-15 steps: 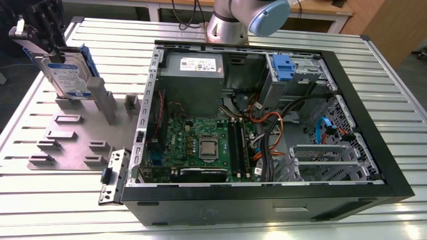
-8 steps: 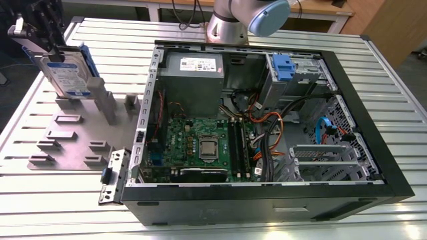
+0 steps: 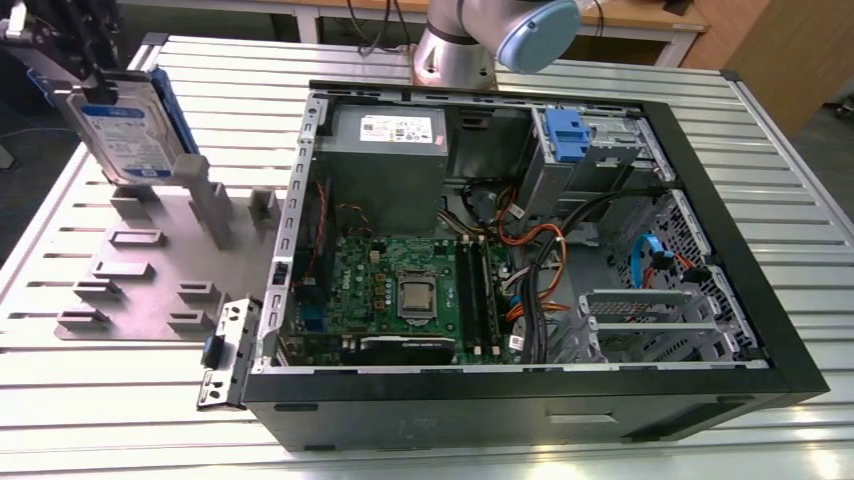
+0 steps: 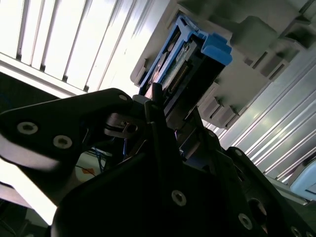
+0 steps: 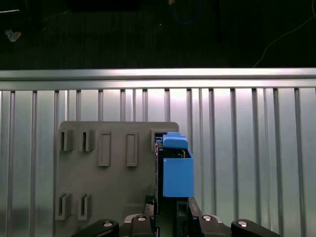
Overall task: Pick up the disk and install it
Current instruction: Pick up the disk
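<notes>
The disk (image 3: pixel 130 135), a silver drive with a white-and-blue label in a blue carrier, stands on edge at the exterior view's far left, over the back of the grey fixture plate (image 3: pixel 134 285). My gripper (image 3: pixel 91 85) comes down from above and is shut on its upper end. In the first wrist view the disk (image 5: pixel 176 170) appears edge-on above the plate (image 5: pixel 113 173), with my fingers (image 5: pixel 148 219) on either side of it. In the second wrist view the blue carrier (image 4: pixel 207 49) sticks out beyond the black fingers (image 4: pixel 155 106). Whether the disk's lower edge touches the plate I cannot tell.
An open computer case (image 3: pixel 747 330) lies to the exterior view's right of the plate, with a motherboard (image 3: pixel 400 290), a grey power supply (image 3: pixel 387 135), a blue tab at a drive bay (image 3: pixel 567 135) and a metal cage (image 3: pixel 654 325). The arm's base (image 3: pixel 461 50) stands behind it on the slatted table (image 3: pixel 107 400).
</notes>
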`<state>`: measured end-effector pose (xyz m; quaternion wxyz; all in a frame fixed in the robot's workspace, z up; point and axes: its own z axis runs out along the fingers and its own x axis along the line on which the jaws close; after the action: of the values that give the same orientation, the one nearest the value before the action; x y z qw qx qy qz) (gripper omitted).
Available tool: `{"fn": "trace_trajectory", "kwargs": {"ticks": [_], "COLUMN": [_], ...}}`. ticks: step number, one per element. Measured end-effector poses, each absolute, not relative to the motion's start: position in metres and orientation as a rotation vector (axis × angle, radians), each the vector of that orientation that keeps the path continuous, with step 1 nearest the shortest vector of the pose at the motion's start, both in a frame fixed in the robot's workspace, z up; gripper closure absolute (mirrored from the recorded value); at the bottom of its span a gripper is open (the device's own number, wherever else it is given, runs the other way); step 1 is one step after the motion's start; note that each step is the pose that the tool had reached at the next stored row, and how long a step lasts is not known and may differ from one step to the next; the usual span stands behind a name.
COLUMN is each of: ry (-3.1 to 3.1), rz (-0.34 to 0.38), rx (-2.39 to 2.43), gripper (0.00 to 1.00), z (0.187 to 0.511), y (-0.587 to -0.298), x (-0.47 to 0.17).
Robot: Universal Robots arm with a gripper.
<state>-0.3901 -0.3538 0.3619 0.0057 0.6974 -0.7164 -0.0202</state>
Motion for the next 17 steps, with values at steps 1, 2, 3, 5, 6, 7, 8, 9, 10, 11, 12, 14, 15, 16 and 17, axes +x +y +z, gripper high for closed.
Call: {"fn": "trace_trajectory", "kwargs": {"ticks": [1, 2, 3, 5, 6, 7, 8, 9, 10, 11, 12, 14, 15, 16, 17], "ry": [-2.242, -2.243, -2.243, -2.243, -2.242, -2.243, -2.243, -2.242, -2.242, -2.242, -2.243, -2.242, -2.242, -2.243, -2.243], "rz": [-0.063, -0.063, -0.063, -0.063, -0.063, -0.063, -0.063, -0.063, -0.063, -0.063, -0.063, -0.063, -0.063, -0.063, -0.063], "rx": [2.183, 2.183, 2.183, 2.183, 2.183, 2.183, 2.183, 2.183, 2.183, 2.183, 2.183, 2.183, 2.183, 2.183, 2.183], "gripper": [0.65, 0.65, 0.65, 0.65, 0.65, 0.65, 0.65, 0.65, 0.65, 0.65, 0.65, 0.65, 0.65, 0.65, 0.65], "z": [0.365, 0.369, 0.373, 0.380, 0.384, 0.388, 0.392, 0.395, 0.398, 0.401, 0.404, 0.409, 0.411, 0.414, 0.417], "y": [-0.354, -0.354, -0.354, -0.354, -0.354, -0.354, -0.354, -0.354, -0.354, -0.354, -0.354, -0.354, -0.354, -0.354, -0.354], "x": [-0.390, -0.390, -0.390, -0.390, -0.390, -0.390, -0.390, -0.390, -0.390, -0.390, -0.390, -0.390, -0.390, -0.390, -0.390]}}
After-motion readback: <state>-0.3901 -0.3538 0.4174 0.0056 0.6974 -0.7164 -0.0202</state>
